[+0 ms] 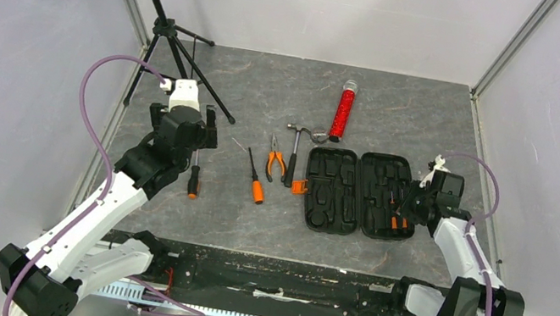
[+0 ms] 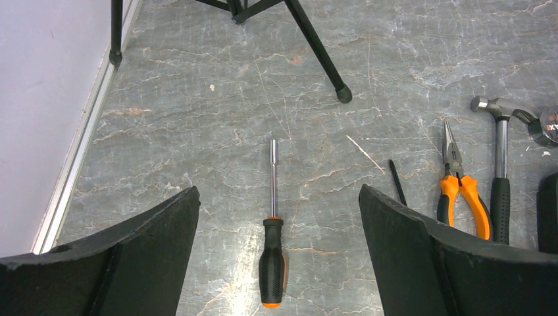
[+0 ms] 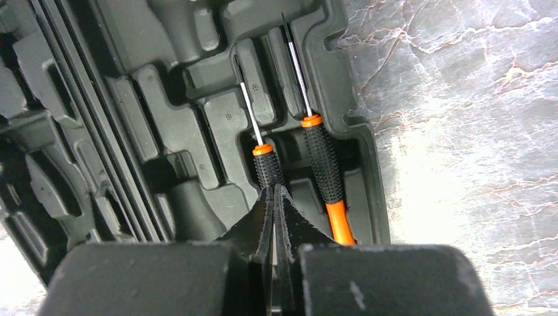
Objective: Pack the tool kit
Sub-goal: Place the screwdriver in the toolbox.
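The black tool case (image 1: 357,192) lies open at centre right. My right gripper (image 1: 406,203) is over its right half. In the right wrist view the gripper (image 3: 273,192) is shut, its tips touching the black handle of a small screwdriver (image 3: 266,164) that lies in a moulded slot. A second screwdriver (image 3: 322,164) lies in the slot beside it. My left gripper (image 1: 198,140) is open above a black-and-orange nut driver (image 2: 272,263), which lies on the table between the fingers (image 2: 151,250). Another screwdriver (image 1: 256,180), pliers (image 1: 276,162) and a hammer (image 1: 292,156) lie left of the case.
A red tube (image 1: 344,110) lies behind the case. A black tripod stand (image 1: 171,45) stands at the back left, one foot (image 2: 343,95) just beyond the nut driver. Grey walls close in both sides.
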